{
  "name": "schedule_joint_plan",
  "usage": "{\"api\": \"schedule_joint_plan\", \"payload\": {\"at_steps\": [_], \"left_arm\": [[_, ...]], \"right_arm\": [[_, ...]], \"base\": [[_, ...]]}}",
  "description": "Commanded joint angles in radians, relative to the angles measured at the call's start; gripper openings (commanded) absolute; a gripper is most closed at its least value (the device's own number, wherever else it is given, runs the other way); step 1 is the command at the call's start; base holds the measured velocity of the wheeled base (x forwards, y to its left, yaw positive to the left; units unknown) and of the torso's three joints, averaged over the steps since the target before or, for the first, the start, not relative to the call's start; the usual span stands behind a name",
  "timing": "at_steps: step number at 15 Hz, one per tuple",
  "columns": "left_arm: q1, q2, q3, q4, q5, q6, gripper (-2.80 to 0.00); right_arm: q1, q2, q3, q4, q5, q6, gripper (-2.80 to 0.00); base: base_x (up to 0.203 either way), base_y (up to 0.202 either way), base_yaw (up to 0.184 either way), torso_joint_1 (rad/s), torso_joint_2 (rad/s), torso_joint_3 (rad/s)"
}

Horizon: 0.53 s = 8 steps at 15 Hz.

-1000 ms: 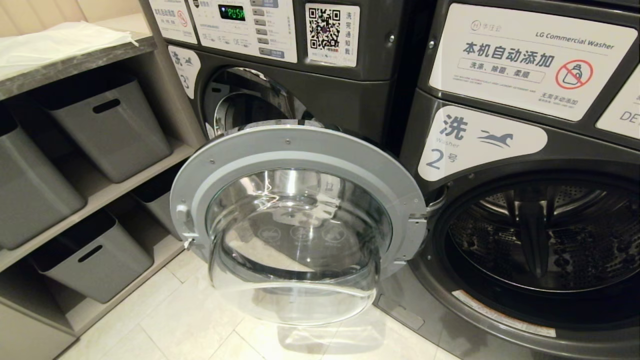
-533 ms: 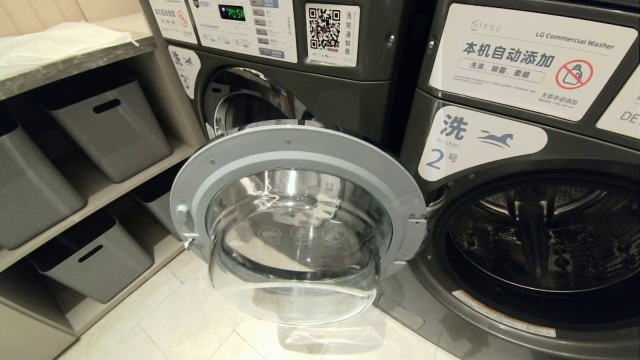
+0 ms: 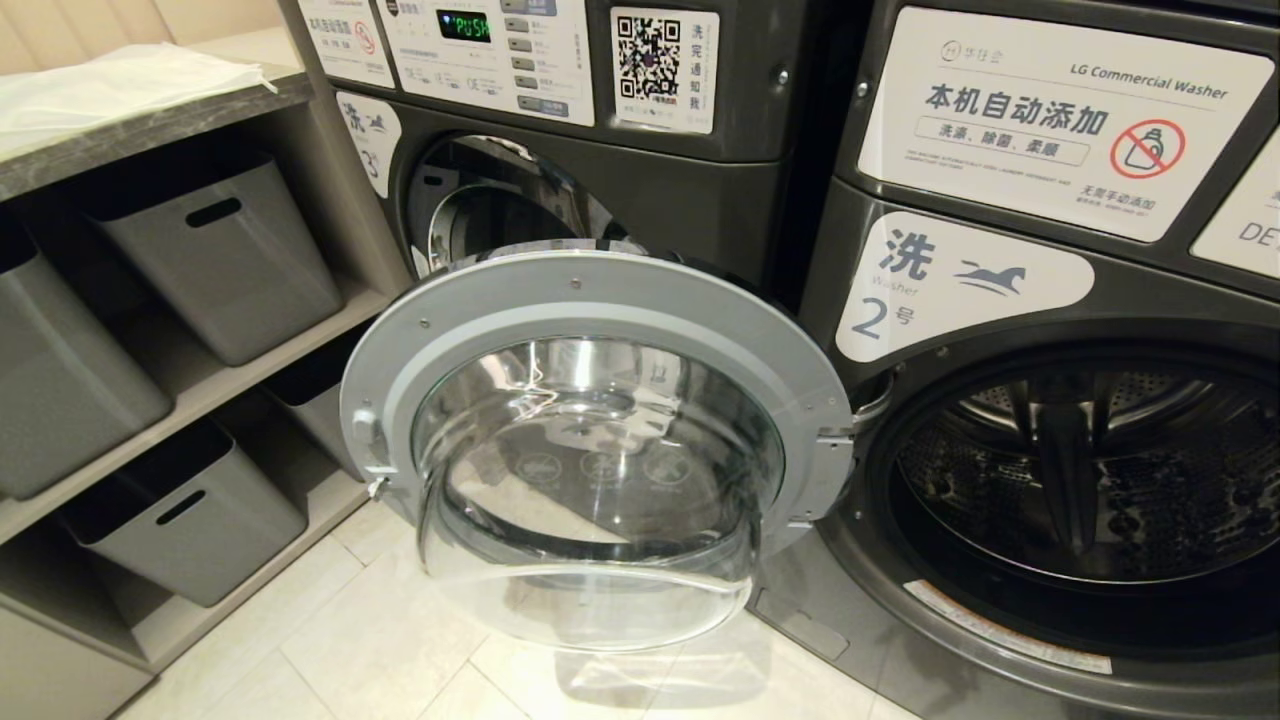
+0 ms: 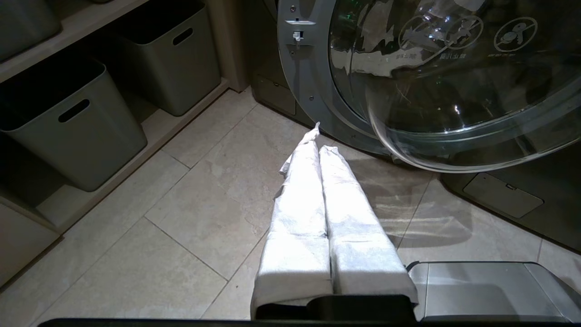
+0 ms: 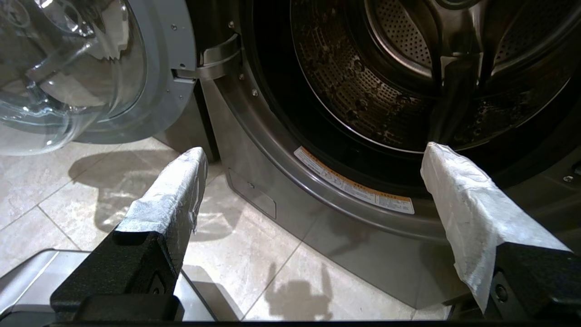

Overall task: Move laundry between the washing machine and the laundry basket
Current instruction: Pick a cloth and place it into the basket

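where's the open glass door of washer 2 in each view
Head view: the door fills the centre, swung open to the left of the drum.
Left wrist view: the door takes the upper right, beyond the shut left tool.
Right wrist view: only its hinge side shows, upper left corner.
Shared landmark: the door's grey rim, in all three.

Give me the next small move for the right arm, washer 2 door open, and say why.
Probably turn to the cloth and baskets first. The washer marked 2 has its door swung wide, and the part of the drum in view looks empty, so there is nothing to grab there. The right gripper sits low before the opening, jaws wide and empty. Grey baskets and a white cloth show at left in the head view.
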<state>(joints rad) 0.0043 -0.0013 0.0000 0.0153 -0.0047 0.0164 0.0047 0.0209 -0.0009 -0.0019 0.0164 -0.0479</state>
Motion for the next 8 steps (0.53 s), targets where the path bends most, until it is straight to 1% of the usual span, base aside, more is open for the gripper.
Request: {"api": "schedule_joint_plan", "payload": {"at_steps": [1,4,6,8], "left_arm": [[0.0,-0.002,0.002,0.0,0.0,0.0,-2.8],[0.0,-0.002,0.002,0.0,0.0,0.0,-2.8],[0.0,-0.002,0.002,0.0,0.0,0.0,-2.8],[0.0,-0.002,0.002,0.0,0.0,0.0,-2.8]], "right_arm": [[0.001,-0.022,0.001,-0.001,0.0,0.0,0.0],[0.001,-0.022,-0.001,0.0,0.0,-0.021,0.0],[0.001,-0.022,0.001,0.002,-0.002,-0.017,0.0],[0.001,-0.022,0.001,0.005,0.0,-0.042,0.0]], "base": [[0.0,0.0,0.0,0.0,0.0,0.0],[0.0,0.0,0.0,0.0,0.0,0.0],[0.0,0.0,0.0,0.0,0.0,0.0],[0.0,0.0,0.0,0.0,0.0,0.0]]}}
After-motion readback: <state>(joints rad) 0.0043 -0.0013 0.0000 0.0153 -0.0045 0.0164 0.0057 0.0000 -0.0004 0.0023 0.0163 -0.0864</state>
